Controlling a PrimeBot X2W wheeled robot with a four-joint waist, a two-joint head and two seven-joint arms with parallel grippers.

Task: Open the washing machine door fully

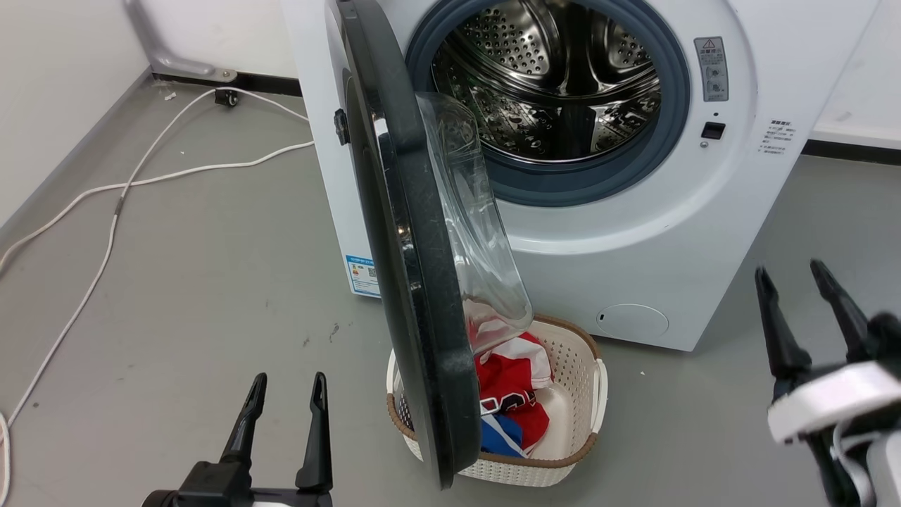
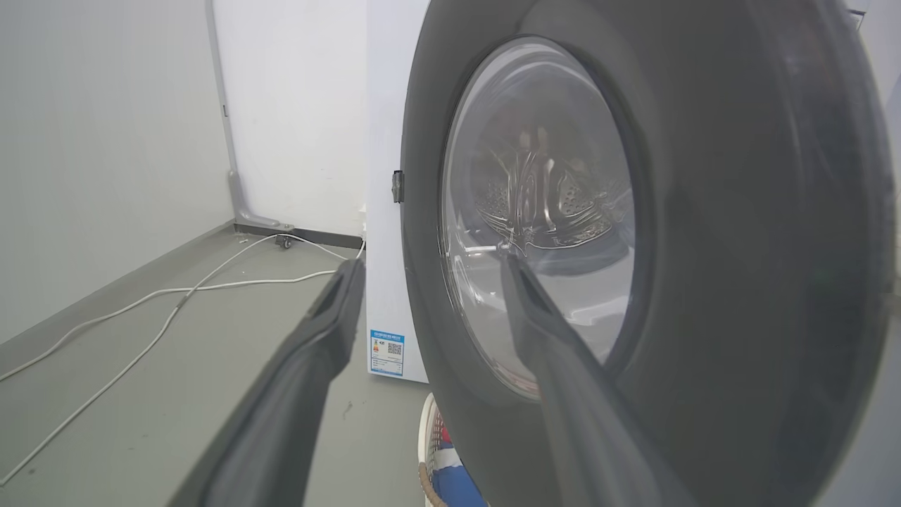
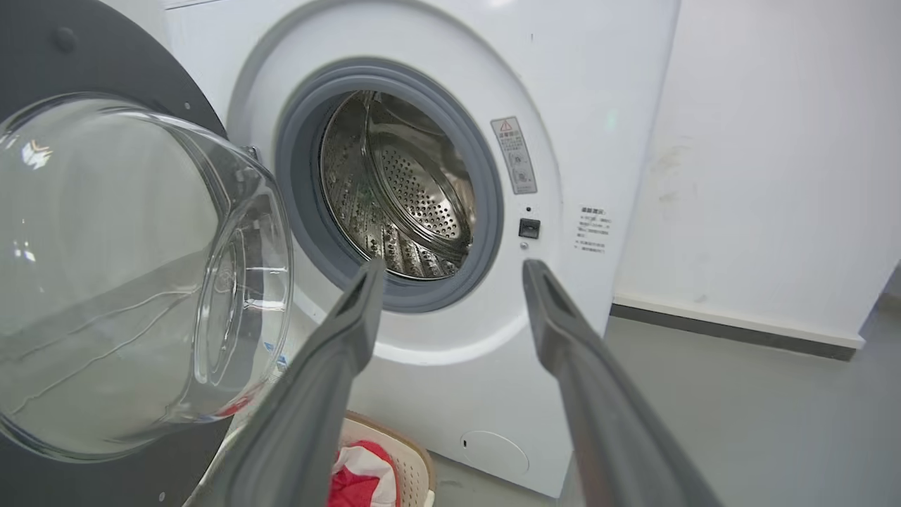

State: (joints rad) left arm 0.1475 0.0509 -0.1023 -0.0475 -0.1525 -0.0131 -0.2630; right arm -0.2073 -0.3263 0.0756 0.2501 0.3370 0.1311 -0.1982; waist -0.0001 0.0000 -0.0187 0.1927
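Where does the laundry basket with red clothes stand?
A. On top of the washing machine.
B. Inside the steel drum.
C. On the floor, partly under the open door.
C: the laundry basket stands on the grey floor before the washing machine, and the open washing machine door hangs over its left part.

The washing machine door [image 1: 415, 296] is black with clear glass, the basket [image 1: 535, 473] cream, brown-rimmed, its clothes [image 1: 510, 384] red, white, blue.
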